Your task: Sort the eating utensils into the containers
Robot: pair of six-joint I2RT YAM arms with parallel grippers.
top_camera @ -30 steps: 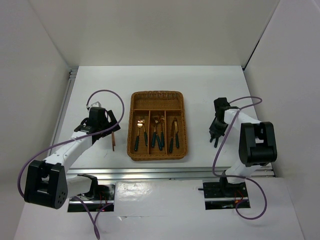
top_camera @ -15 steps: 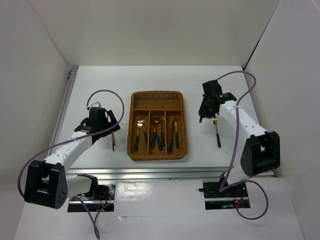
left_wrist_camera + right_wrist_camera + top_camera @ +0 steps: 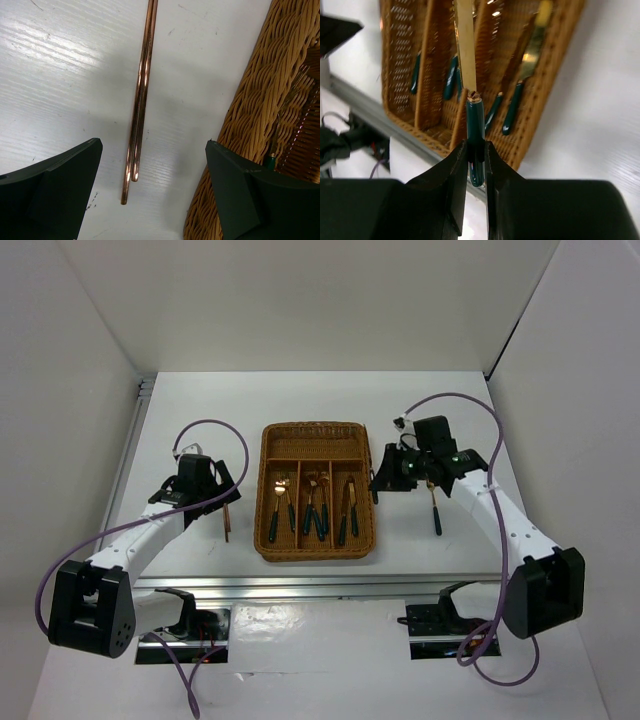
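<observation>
White table (image 3: 200, 400), chopsticks (image 3: 227, 522) beside wicker tray (image 3: 315, 426)

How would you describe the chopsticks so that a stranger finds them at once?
Find the brown wicker tray in the middle of the table. Just left of it lies a pair of chopsticks: thin, copper-brown, without the green handles of the other utensils.

right tool (image 3: 384, 480) with knife (image 3: 474, 117), moved toward tray (image 3: 315, 427)

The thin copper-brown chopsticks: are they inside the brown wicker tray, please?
Out: the thin copper-brown chopsticks lie on the white table, beside the brown wicker tray.
</observation>
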